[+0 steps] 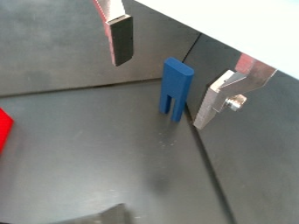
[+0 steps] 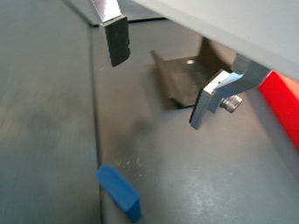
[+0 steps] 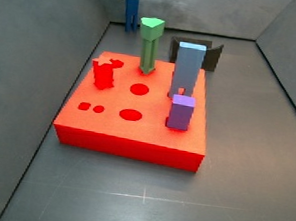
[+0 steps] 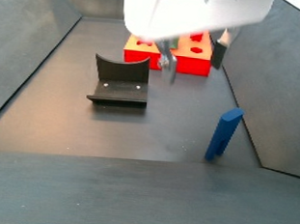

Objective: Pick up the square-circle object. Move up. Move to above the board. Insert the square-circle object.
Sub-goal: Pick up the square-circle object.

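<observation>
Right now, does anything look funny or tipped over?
Nothing is tipped or broken. The small dark blue two-pronged piece stands upright alone by the wall, far from the big red board. The claw hangs open above it.

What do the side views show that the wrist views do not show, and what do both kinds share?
Only in a side view: the green post, the light-blue block, the purple block and the red peg, all standing on the board. Only the wrist views: the gripper close up, its fingers open and apart from the square-circle object, which stands upright on the floor, prongs down. Shared: the square-circle object, the fixture, the board's red edge and the gripper, holding nothing.
</observation>
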Tool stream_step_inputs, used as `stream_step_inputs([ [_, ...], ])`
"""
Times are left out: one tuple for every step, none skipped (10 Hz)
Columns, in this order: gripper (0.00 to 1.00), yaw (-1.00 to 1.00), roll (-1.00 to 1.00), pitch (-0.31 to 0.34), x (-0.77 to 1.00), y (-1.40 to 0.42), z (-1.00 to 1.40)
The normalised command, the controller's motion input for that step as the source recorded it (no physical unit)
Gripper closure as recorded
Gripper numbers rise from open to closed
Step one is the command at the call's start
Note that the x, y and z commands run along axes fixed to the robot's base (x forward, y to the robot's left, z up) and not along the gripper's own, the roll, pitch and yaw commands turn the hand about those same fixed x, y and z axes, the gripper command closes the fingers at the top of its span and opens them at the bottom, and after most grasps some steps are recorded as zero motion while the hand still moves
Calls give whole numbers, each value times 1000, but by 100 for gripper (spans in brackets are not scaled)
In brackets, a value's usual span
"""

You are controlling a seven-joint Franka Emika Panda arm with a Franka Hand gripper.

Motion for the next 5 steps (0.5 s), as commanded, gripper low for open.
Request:
stream_step_inputs([
  [0,206,-133,-20,-137,417,-303],
  [0,160,-90,-4,-209,414,-354],
  [0,63,-111,-7,-234,320,-360],
  [0,-23,-164,-13,-340,237,-317],
  [0,-120,-149,-94,-640,114,-257],
])
